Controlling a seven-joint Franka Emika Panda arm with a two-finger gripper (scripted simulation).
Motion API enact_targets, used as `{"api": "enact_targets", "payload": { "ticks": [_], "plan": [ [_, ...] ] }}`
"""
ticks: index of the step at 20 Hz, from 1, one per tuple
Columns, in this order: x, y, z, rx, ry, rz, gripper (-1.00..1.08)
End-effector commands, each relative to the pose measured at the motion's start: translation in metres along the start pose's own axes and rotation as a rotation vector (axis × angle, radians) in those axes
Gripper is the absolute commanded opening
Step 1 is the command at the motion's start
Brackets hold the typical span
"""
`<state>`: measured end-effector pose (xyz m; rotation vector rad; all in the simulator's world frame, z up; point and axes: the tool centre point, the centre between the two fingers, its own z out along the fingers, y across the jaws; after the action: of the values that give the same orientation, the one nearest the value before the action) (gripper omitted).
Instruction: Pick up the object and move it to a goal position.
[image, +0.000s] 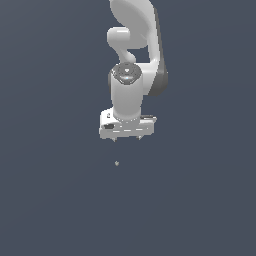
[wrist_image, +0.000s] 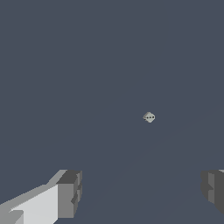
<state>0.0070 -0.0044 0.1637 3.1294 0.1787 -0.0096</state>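
Object (image: 117, 163), tiny pale faceted speck

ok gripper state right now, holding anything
Gripper: open, fingers wide apart, holding nothing; the object lies apart from it.

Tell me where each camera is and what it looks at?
Exterior view: off the arm, facing the white arm, its end effector and the tiny speck below.
Wrist view: on the wrist, looking past two fingers, spread apart, at the speck.
Shared: speck and end effector.
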Motion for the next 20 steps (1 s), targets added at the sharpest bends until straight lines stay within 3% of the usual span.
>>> {"api": "enact_targets", "payload": {
  "ticks": [1,20],
  "plan": [
    [0.002,0.003,0.005,-0.002,-0.001,-0.047,1.0],
    [0.024,0.032,0.061,-0.007,-0.003,-0.532,1.0]
  ]
}}
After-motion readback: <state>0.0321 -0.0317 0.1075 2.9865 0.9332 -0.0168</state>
